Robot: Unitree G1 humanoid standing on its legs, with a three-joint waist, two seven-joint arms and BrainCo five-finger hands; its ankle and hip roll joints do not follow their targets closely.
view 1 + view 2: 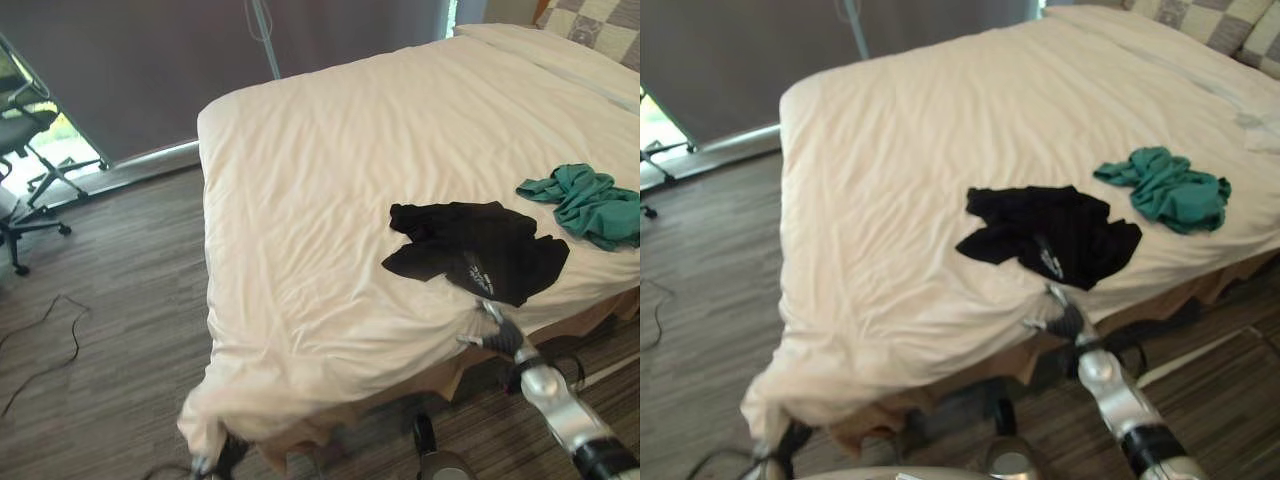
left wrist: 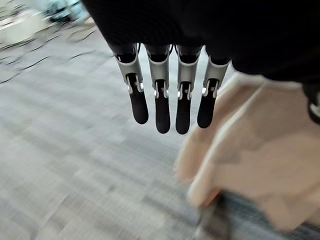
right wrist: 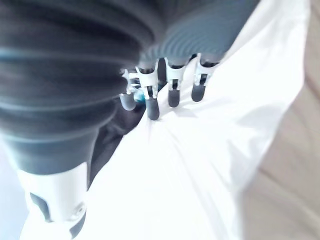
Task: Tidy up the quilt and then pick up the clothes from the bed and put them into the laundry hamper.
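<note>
Quilt (image 1: 330, 190) lay spread over the bed, black shirt (image 1: 478, 250) and green garment (image 1: 590, 203) on top near its side edge. Right hand (image 1: 497, 335) was open at the quilt's edge just below the shirt; left hand (image 2: 167, 90) hung with fingers straight beside the drooping corner.

One white quilt (image 1: 330, 190), one black garment (image 1: 480, 250), one green garment (image 1: 590, 203), two office chairs (image 1: 25, 130), two checked pillows (image 1: 1225, 25).

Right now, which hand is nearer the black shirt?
Right. The right hand is at the quilt edge just below the black shirt; the left hand is by the quilt's hanging corner.
</note>
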